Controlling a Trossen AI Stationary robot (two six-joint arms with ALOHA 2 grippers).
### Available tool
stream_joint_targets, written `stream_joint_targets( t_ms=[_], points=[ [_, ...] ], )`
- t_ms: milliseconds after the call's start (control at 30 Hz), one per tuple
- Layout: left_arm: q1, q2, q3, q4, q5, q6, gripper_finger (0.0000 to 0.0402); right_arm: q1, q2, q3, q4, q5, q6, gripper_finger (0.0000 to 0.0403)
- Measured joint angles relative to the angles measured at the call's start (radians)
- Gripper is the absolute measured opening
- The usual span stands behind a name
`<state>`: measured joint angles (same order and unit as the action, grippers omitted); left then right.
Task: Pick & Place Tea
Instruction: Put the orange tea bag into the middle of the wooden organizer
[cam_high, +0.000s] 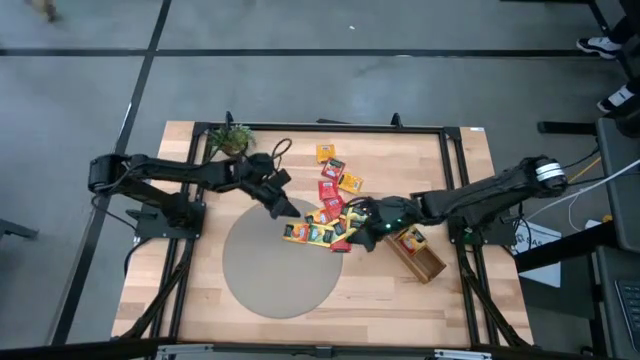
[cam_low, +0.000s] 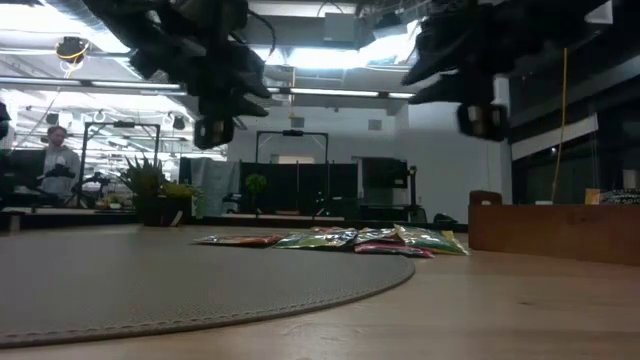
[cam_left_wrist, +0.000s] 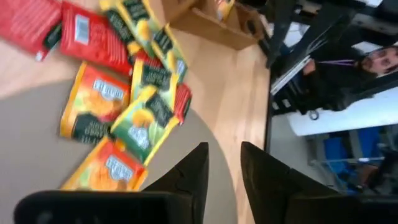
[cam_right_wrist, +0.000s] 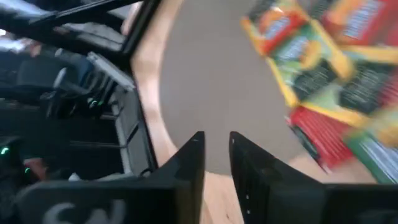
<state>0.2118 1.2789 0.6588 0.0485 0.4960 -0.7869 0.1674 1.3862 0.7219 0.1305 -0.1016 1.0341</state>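
Sachets (cam_high: 322, 222) red, orange, green, overlapping flat, left pincer (cam_left_wrist: 224, 163) and right pincer (cam_right_wrist: 216, 149) slightly parted, empty

The tea sachets (cam_high: 328, 205), small flat squares in red, yellow-orange and green with black, lie flat and scattered, some overlapping. One cluster sits at the grey round mat's (cam_high: 270, 262) edge; others trail toward the table's far side.
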Motion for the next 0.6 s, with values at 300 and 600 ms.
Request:
stream_joint_targets(
  t_ms=[300,600],
  points=[
    [-0.177,-0.199,-0.177,0.001,-0.403,-0.329,0.0088,-0.053,0.226,0.099,0.135,-0.007,-0.143,0.0009],
    [-0.341,-0.214,-0.236,-0.001,-0.555,-0.573,0.0088,-0.119,0.487,0.425,-0.064,-0.049,-0.341,0.0005]
  ],
)
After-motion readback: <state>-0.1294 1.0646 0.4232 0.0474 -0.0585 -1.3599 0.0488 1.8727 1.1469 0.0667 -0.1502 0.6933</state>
